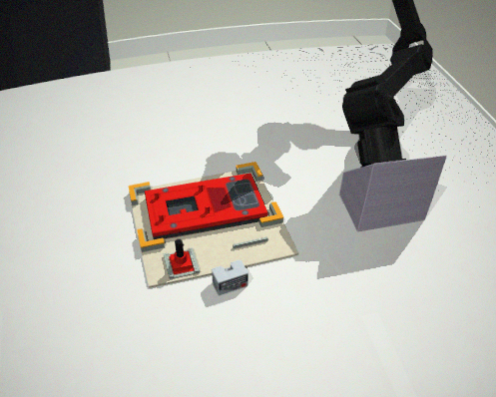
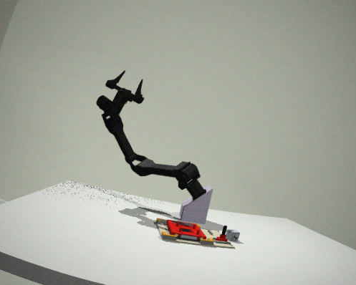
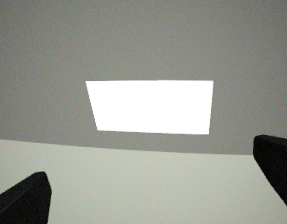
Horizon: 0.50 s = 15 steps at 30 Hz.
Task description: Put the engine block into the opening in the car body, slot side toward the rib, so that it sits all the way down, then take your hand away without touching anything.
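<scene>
You have the desk (image 1: 93,329) (image 2: 95,247) bearing the red car body (image 1: 213,226) (image 2: 199,233), opening unfilled, your claw (image 2: 133,75) (image 3: 154,165) high up, spread wide and holding nothing, and the grey engine block (image 1: 231,279) (image 2: 233,235) at the board's near edge, so fetching comes first: swing down to it.

Around the car body (image 1: 213,214) (image 2: 185,230), I have orange corner brackets (image 1: 277,214) (image 2: 168,236) close at its corners. Beside it, a black peg (image 1: 179,248) (image 2: 224,230) stands upright in my way; above the body's opening, I see open air.
</scene>
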Available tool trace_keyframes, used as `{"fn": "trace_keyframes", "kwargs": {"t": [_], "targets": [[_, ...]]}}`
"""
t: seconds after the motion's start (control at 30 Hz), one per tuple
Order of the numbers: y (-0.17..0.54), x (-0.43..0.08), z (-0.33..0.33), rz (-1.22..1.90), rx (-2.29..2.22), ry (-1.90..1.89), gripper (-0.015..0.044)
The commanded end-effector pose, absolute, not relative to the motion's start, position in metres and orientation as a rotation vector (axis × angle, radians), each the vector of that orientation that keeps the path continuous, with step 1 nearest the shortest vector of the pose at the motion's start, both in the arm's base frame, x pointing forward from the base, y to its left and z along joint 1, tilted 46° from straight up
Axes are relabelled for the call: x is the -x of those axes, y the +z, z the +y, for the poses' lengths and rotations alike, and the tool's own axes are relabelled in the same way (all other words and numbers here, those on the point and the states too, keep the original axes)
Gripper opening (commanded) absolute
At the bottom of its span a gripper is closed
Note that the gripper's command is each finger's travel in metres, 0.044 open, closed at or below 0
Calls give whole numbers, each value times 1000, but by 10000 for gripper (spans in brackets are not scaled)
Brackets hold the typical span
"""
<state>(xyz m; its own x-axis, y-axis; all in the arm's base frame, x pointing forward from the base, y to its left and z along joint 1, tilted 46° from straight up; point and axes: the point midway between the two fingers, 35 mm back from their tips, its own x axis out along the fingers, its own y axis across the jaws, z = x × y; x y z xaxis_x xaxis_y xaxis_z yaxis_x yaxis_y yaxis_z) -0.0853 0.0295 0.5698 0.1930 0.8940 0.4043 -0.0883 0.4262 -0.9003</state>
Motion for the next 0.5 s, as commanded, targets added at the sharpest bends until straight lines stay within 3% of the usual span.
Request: {"fn": "trace_keyframes", "kwargs": {"t": [0.0,0.47], "targets": [[566,58,43,-1051,841,857,440],[551,-19,96,-642,644,997,440]]}}
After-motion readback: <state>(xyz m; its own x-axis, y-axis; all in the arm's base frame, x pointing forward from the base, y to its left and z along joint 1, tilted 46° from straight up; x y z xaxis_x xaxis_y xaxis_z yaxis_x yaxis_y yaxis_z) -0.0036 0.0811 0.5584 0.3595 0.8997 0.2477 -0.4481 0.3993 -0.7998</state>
